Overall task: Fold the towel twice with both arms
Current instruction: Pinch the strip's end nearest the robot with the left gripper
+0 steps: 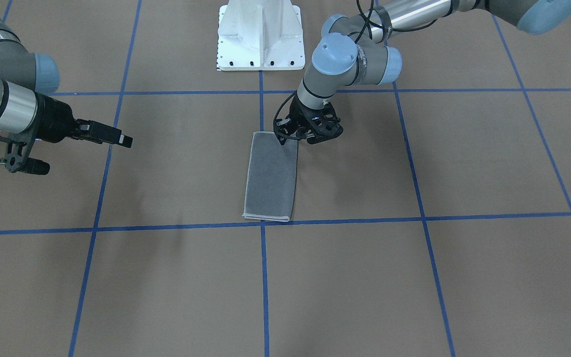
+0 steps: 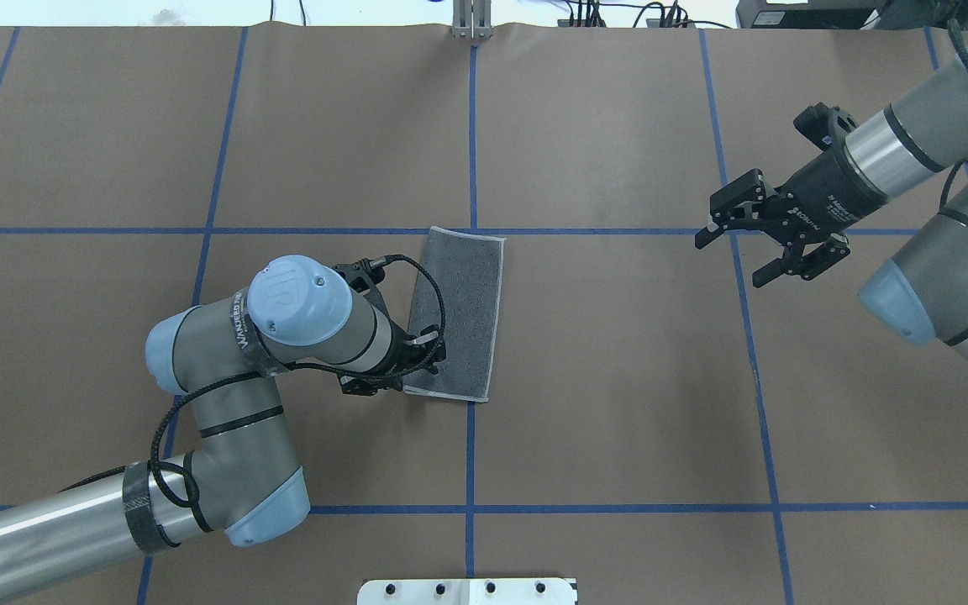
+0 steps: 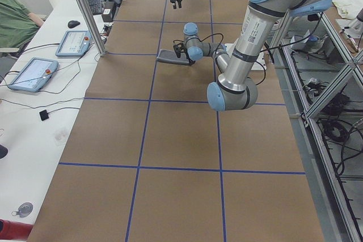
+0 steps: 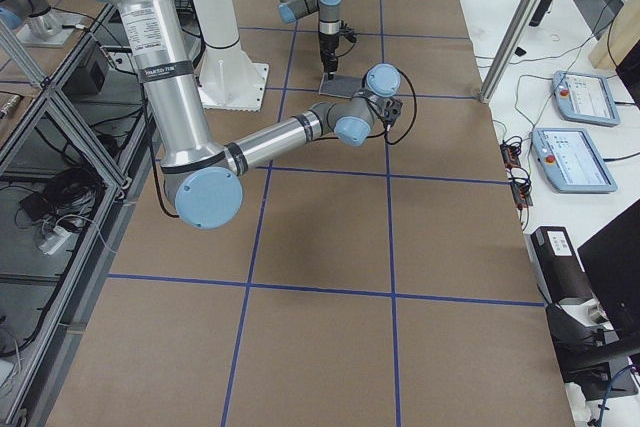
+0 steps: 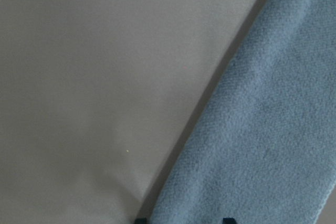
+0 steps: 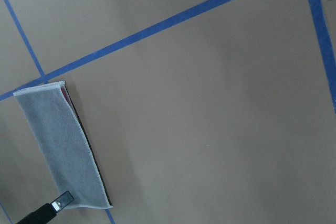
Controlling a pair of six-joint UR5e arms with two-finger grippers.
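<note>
So the biggest thing here is the table (image 2: 618, 403), covered in brown paper and split into big squares by blue tape lines (image 2: 471, 470). In the overhead view, the left arm (image 2: 223, 420) comes in from 8 o'clock and bends its wrist down over the middle. The right arm (image 2: 912, 143) reaches in from 2 o'clock. The white pedestal base (image 1: 260, 34) sits at 12 o'clock in the front-facing view.

The towel (image 2: 463, 294) lies flat near the middle of the table, folded into a long narrow strip with the grey face up and light stitched edging round it. It lies across one tape line, and its 12 o'clock end in the overhead view is right at a tape crossing. From the right wrist camera a thin sliver of the pink face (image 6: 65, 93) peeks out along one long edge.

The left gripper (image 1: 303, 135) is down at the towel's 7 o'clock corner, overhead-wise. The left wrist camera shows its two fingertips (image 5: 227, 220) apart, with flat terry cloth between them, so the jaws are spread and nothing is pinched. I can't tell whether a finger is actually touching the cloth.

The right gripper (image 2: 732, 259) is at about 2 o'clock from the towel and well apart from it. Its fingers are wide apart and holding nothing.
</note>
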